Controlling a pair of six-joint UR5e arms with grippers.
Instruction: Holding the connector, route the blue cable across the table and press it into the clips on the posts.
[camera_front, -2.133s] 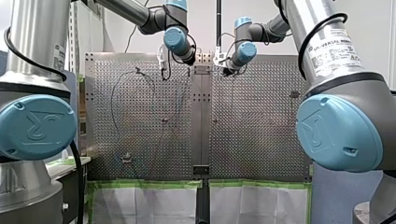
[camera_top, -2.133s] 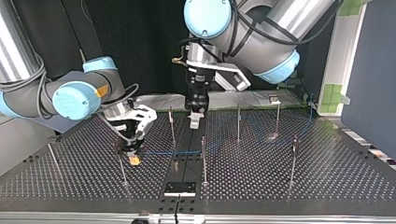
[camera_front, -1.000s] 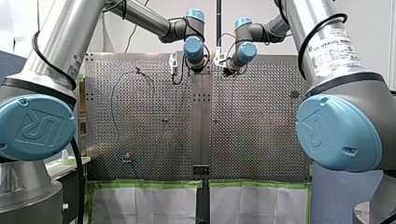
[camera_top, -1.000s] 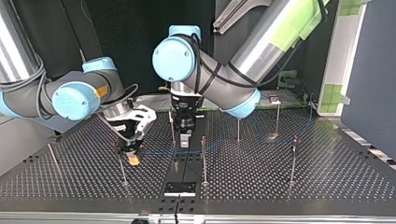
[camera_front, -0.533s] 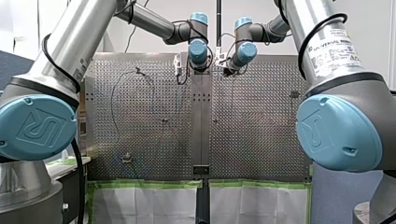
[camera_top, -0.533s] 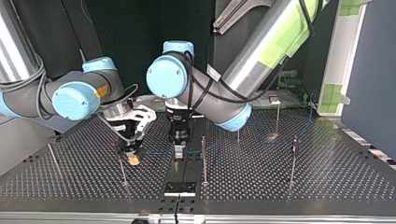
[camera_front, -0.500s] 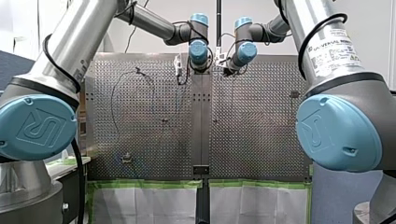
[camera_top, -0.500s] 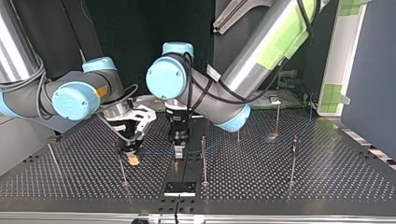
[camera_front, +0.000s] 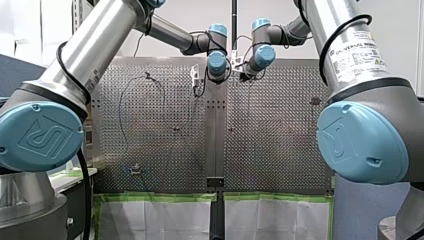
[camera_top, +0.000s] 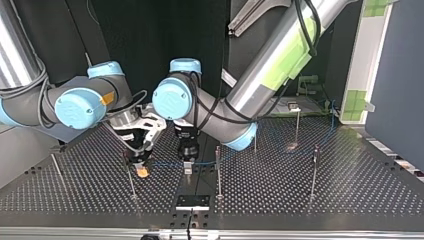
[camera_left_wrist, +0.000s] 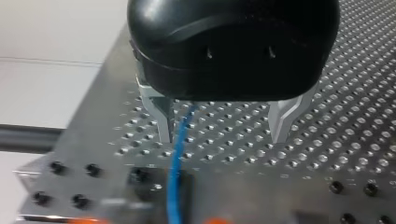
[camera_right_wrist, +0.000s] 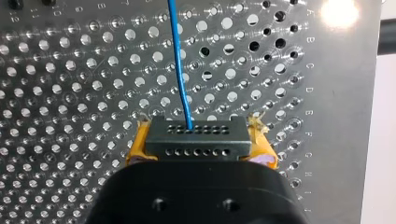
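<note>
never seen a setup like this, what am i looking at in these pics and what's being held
These are two robot arms at a perforated table. One picture looks from behind the arms, one faces them from across the table, and two come from cameras on the wrists. Thin posts stand on the table and a blue cable runs across it. My right gripper is shut on a dark connector at the cable's end. My left gripper is open, with the cable between its fingers, close to one of them.
</note>
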